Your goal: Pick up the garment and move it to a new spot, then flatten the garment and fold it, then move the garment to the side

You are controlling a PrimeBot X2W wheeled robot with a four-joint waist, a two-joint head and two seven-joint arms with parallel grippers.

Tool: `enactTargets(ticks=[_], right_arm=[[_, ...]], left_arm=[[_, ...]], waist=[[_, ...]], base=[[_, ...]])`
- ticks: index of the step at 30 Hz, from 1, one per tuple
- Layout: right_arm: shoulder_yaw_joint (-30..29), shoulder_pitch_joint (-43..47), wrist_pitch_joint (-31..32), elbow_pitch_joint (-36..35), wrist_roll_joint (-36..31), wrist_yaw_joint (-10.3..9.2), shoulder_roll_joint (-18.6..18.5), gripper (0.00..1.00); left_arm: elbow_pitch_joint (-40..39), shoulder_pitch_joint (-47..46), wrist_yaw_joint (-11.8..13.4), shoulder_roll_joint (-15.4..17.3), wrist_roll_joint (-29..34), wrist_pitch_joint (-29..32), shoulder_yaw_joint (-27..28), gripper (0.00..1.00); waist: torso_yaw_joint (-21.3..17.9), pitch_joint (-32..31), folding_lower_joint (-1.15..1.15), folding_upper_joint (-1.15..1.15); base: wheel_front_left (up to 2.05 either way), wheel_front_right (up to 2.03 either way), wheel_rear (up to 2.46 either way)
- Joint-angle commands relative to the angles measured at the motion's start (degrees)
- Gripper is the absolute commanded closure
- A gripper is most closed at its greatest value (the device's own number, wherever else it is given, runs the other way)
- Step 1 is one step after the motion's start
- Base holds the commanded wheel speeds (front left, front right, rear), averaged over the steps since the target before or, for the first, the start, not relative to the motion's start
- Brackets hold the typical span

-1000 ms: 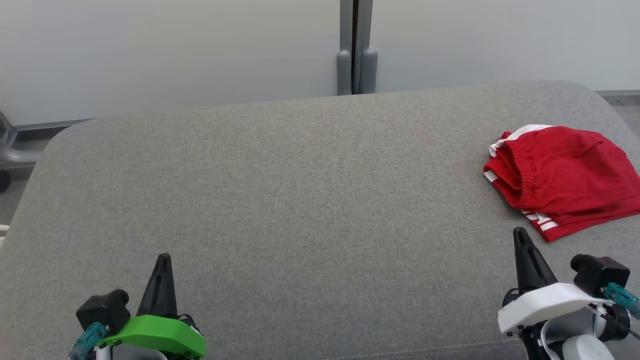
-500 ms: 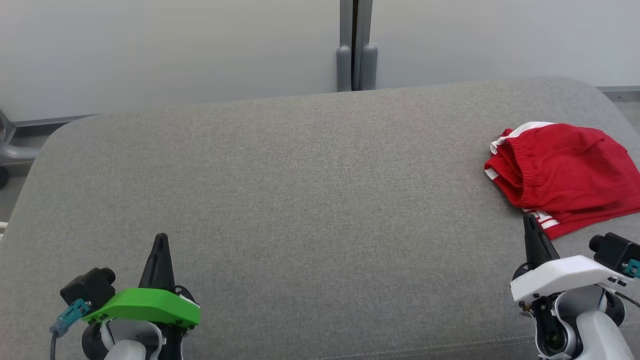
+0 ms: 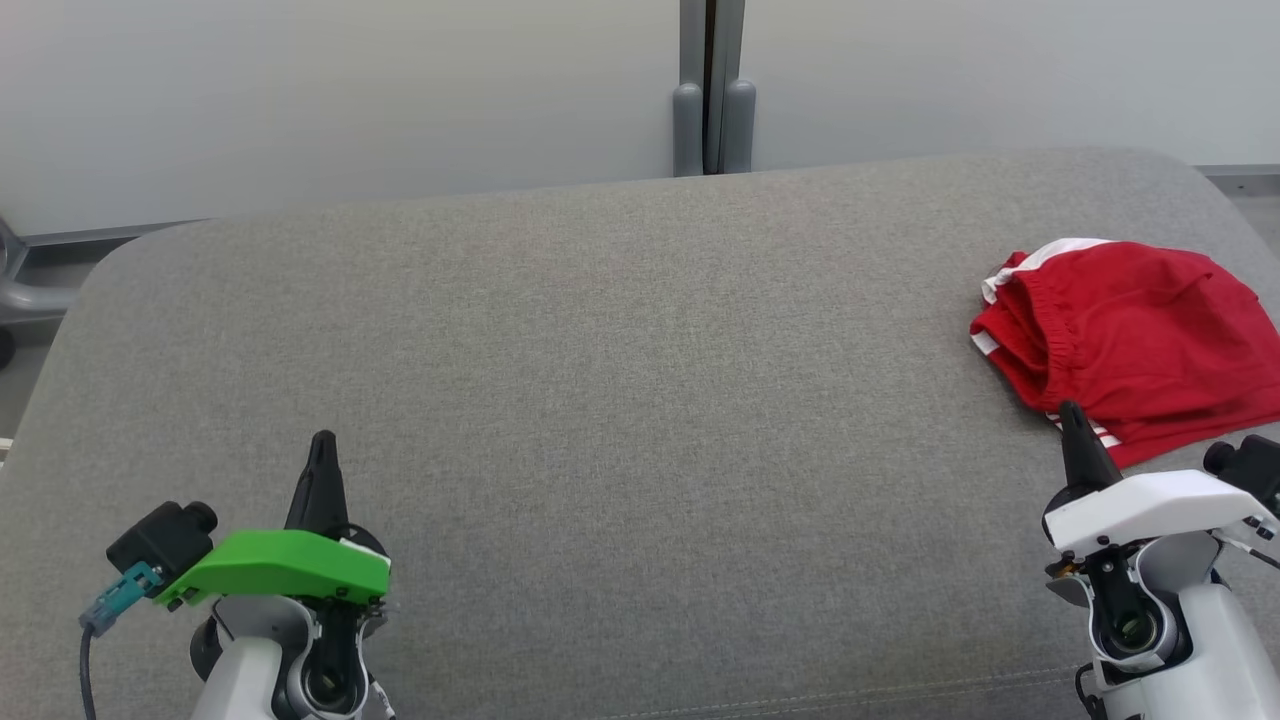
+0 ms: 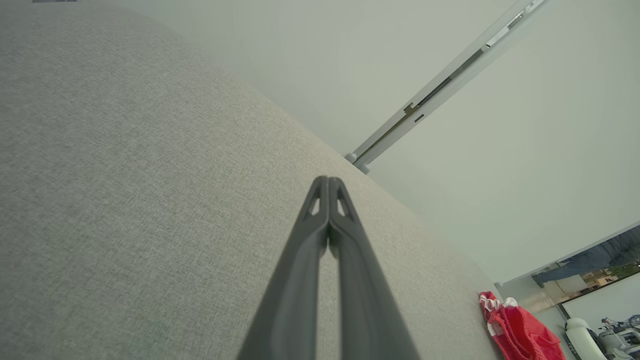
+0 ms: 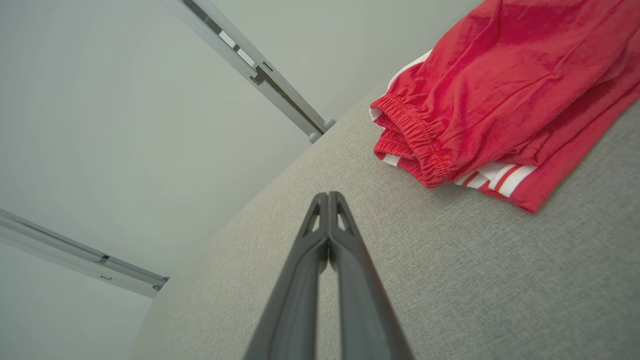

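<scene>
- The garment [image 3: 1130, 340] is a pair of red shorts in thin, smooth-looking fabric. It's lying in a loose, bunchy fold at the far right of the surface [image 3: 600, 380].
- Its gathered elastic waistband [image 5: 415, 135] faces left, all crinkly, and some white stripes [image 5: 505, 177] peek out along the near edge.
- The surface is covered in grey woven cloth, kinda heathered. It looks padded, with rounded corners and a stitched seam along the near edge.
- The left tool [image 3: 322, 445] sits at the near left. Its two long, dark, tapered fingers are pressed flat together with nothing between them, and they point toward the far side over bare cloth, well apart from the shorts.
- There's a glossy green cover [image 3: 280, 565] over that wrist, and a little black camera block sticks out to its left.
- The right tool [image 3: 1070, 412] is at the near right, also pinched closed and empty, and it points at the far side too.
- From the head view its tip lines up with the near edge of the shorts. The right wrist view shows grey cloth between tip and shorts, so they're not touching.
- That wrist has a white cover [image 3: 1150, 500], same shape as the green one.
- Behind it all is a plain pale wall [image 3: 300, 100] with a grey post [image 3: 712, 100] at the panel joint.
</scene>
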Motion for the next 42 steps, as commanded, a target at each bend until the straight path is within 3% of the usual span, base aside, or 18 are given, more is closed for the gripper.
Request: enactTargets(ticks=[1,42], right_arm=[[-0.5,-2.4,0.5,0.4,2.2,0.02,-0.5,1.00],[-4.2,-13.7,7.2,12.4,27.2,0.02,-2.5,1.00]], left_arm=[[0.2,-2.7,-0.5,0.0,-2.1,0.2,0.6,1.00],[9.0,-13.5,-3.7,-2.4,-24.6,3.1,2.5,1.00]], waist=[[0.0,0.1,0.00,0.00],[0.0,1.6,0.00,0.00]], base=[[0.00,0.00,0.00],[0.00,0.00,0.00]])
